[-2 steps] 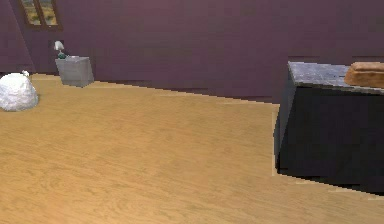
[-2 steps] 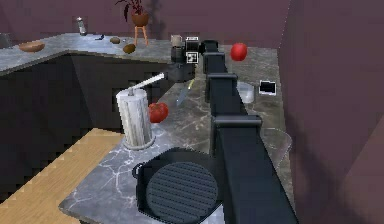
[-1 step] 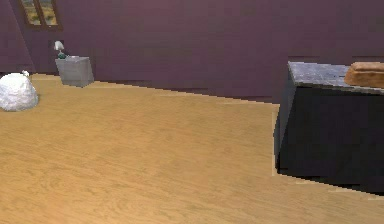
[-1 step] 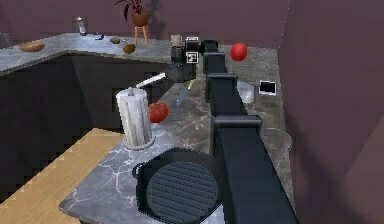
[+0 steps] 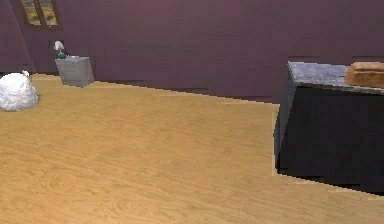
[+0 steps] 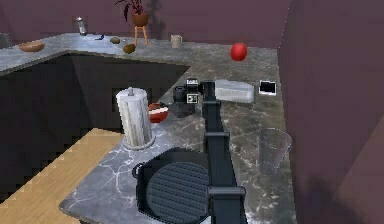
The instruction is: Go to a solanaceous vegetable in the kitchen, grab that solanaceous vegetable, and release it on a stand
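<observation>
- The paper towel roll [image 6: 133,118] stands upright on the grey marbled counter [image 6: 110,170]; every place below is given from it.
- The arm [image 6: 218,150] runs up the arm side view to the right of the roll and ends about level with the roll's top.
- The gripper [image 6: 181,95] sits just up and right of the roll's top, over the counter.
- I cannot tell how its fingers are set. Things stand on the counter around it, so I cannot tell whether it holds anything either.
- The red tomato [image 6: 239,51] is farther out than the roll and to its right, at the back of the counter by the purple wall, well apart from the gripper.
- A red bowl [image 6: 157,112] stands just beside the roll on its right.
- A clear tray [image 6: 235,92] lies right of the roll past the arm, with a small dark tablet [image 6: 267,88] beyond it.
- A dark ridged pan [image 6: 178,192] lies nearer than the roll and slightly right; the arm crosses its right edge.
- A clear glass [image 6: 272,150] stands right of the roll, beyond the arm.
- Far behind the roll, along the back counter, are a brown bowl [image 6: 32,46], a shaker [image 6: 81,24], a brownish lump [image 6: 129,47] (too small to name), a potted plant [image 6: 139,15] and a pale cup [image 6: 176,41].
- In the forward view a loaf [image 5: 365,73] lies on a grey-topped dark cabinet [image 5: 320,130], and a white bag [image 5: 17,92] and a small grey cabinet [image 5: 75,70] stand on the wooden floor by the wall.
</observation>
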